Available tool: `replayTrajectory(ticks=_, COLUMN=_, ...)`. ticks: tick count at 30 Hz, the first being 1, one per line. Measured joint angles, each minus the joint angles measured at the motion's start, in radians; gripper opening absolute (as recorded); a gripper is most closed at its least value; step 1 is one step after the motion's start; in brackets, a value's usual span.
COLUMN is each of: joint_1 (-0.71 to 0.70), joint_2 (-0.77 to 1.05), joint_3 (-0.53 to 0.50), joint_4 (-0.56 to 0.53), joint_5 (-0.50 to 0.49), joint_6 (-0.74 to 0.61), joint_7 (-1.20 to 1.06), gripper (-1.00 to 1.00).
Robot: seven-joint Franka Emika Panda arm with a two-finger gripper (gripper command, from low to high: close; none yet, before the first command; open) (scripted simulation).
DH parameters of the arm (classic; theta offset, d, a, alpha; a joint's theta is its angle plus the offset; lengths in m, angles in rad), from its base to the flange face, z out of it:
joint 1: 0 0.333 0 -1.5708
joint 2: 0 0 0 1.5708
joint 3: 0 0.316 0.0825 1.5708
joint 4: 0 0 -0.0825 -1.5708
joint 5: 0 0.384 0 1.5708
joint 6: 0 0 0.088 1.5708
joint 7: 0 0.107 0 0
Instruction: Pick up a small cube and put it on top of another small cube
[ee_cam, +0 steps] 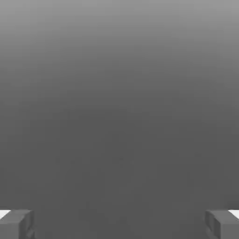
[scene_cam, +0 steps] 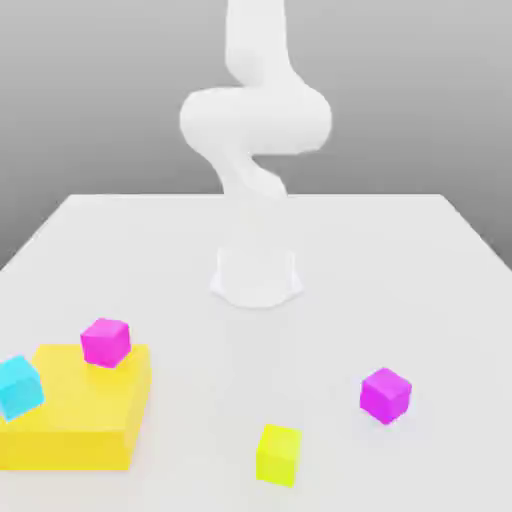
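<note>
The small yellow-green cube [scene_cam: 279, 455] rests on the white table near the front edge, a little right of centre in the exterior view. A magenta cube [scene_cam: 386, 394] of about the same size lies on the table to its right. Another magenta cube [scene_cam: 105, 341] sits on top of a large flat yellow block [scene_cam: 80, 425] at the exterior view's left. In the hand view my gripper [ee_cam: 119, 224] stands open, its two grey fingertips [ee_cam: 16, 224] far apart with nothing between them, facing plain grey background.
A cyan cube [scene_cam: 18, 386] rests on the yellow block's left end. The arm's white base [scene_cam: 257, 275] stands at the table's middle, with the arm [scene_cam: 255, 120] rising above it. The table [scene_cam: 420, 270] spreads white around the cubes.
</note>
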Motion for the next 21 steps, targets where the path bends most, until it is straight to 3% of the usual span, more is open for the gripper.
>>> replayTrajectory(ticks=21, joint_1=-0.049, joint_2=0.767, joint_3=0.094, joint_4=-0.256, joint_5=-0.059, joint_6=0.387, joint_7=0.306, gripper=0.0)
